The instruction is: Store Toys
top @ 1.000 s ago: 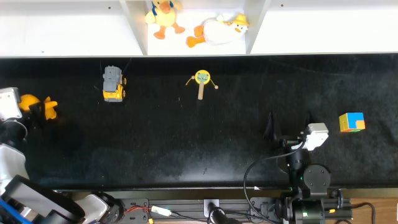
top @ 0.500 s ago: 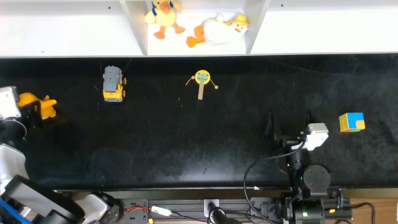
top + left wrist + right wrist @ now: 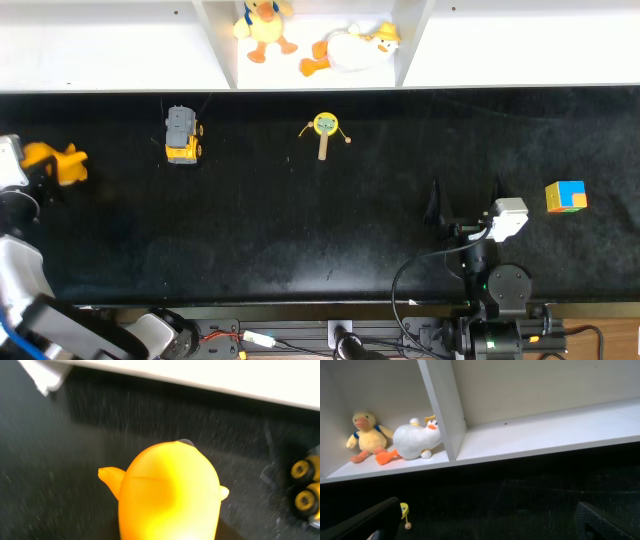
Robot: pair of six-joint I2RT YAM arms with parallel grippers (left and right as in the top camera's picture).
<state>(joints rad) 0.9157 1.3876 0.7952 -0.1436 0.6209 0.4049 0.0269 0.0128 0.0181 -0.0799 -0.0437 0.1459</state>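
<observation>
Black tabletop (image 3: 300, 230), white shelves (image 3: 110, 50) beyond. At the left edge the left gripper (image 3: 45, 172) clasps an orange duck (image 3: 167, 492). Near right, the right gripper (image 3: 465, 205) rests spread wide.

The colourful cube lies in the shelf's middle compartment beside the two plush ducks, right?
No. The top view shows the colourful cube on the black table, far right; the yellow duck and white duck are in that compartment.
</observation>
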